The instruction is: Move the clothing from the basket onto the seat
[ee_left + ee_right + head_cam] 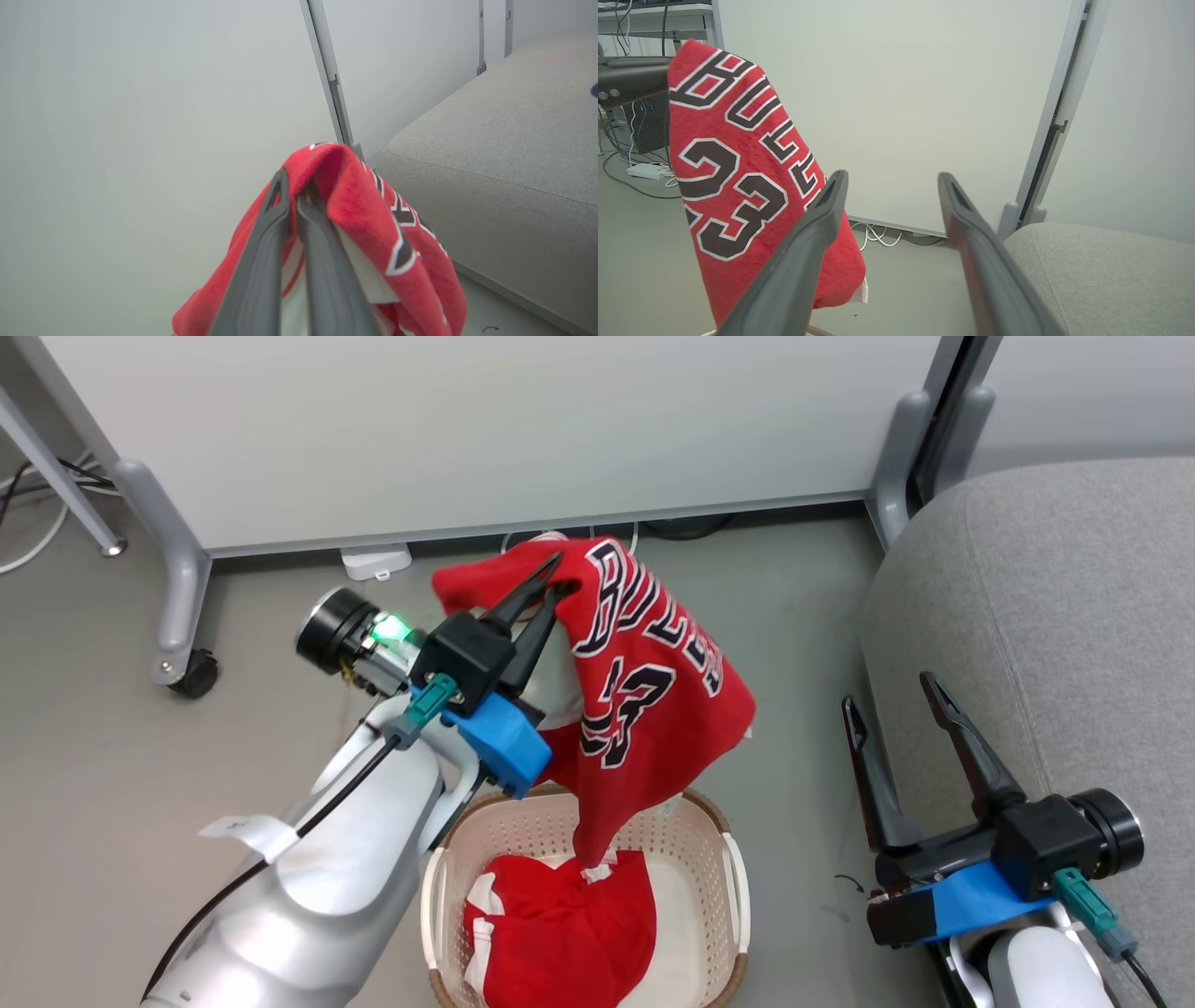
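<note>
Jersey (653, 709): red with white trim, black "BULLS" lettering and a number. I see it hanging in the air above the basket (738, 887), and its lowest fold dips inside the basket's far rim. I cannot tell whether that fold touches the garment below.

Plainer red piece (560, 933): crumpled on the basket's bottom, toward its left wall.

Left gripper (558, 577): my two dark fingers are pressed together on a top fold of the jersey. In the left wrist view the cloth wraps over the right-hand tip.

Basket: cream, perforated, with a brown rim. It stands on the floor (93, 756) between my two arms, near the seat (1055, 616) but apart from it.

Seat: a grey fabric cushion to the right of the basket.

Right gripper (887, 691): fingers spread wide with nothing between them, at the seat's left edge.

Partition panel (485, 429): pale, on a grey leg with a caster (194, 674), standing behind the jersey along the floor's far side.
</note>
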Tool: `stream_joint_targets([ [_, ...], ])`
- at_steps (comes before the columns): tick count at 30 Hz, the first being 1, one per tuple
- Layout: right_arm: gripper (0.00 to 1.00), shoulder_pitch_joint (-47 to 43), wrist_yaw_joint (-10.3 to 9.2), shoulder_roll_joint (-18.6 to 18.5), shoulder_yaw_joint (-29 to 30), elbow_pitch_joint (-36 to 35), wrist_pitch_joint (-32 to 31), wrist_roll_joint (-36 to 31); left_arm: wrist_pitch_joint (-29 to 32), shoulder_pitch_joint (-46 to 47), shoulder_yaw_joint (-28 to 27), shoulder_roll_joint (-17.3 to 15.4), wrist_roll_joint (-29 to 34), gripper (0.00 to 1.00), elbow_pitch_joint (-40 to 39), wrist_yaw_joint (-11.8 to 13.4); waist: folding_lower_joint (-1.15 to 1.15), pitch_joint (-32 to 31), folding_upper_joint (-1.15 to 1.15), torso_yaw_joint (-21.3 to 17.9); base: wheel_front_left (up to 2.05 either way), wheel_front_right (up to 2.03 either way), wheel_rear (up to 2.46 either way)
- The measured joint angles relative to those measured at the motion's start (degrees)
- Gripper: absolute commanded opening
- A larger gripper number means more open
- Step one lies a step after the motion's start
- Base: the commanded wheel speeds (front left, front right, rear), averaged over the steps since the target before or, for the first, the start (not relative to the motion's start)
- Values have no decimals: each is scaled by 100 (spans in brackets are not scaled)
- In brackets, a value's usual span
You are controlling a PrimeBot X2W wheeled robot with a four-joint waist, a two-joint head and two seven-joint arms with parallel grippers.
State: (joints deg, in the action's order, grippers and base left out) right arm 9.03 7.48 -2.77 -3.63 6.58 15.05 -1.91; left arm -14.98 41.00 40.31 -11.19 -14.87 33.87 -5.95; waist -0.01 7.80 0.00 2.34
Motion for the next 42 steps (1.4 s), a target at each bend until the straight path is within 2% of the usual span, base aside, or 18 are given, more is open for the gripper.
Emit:
stream_joint_targets([
  [20,100,-132,0,0,-34,32,0,63,-1,142,130,143,58,0,-443,-73,1,-276,0,74,0,0,0],
  [27,100,41,0,-2,-220,32,0,-191,-1,137,175,169,85,0,-498,-75,1,-294,0,94,0,0,0],
  [35,100,910,0,-494,-921,305,0,-247,-1,132,268,223,92,0,-530,-98,1,-297,0,167,0,0,0],
  [42,100,1628,0,-847,-1549,979,0,-91,-1,121,379,297,120,0,-648,-114,1,-306,0,293,0,0,0],
])
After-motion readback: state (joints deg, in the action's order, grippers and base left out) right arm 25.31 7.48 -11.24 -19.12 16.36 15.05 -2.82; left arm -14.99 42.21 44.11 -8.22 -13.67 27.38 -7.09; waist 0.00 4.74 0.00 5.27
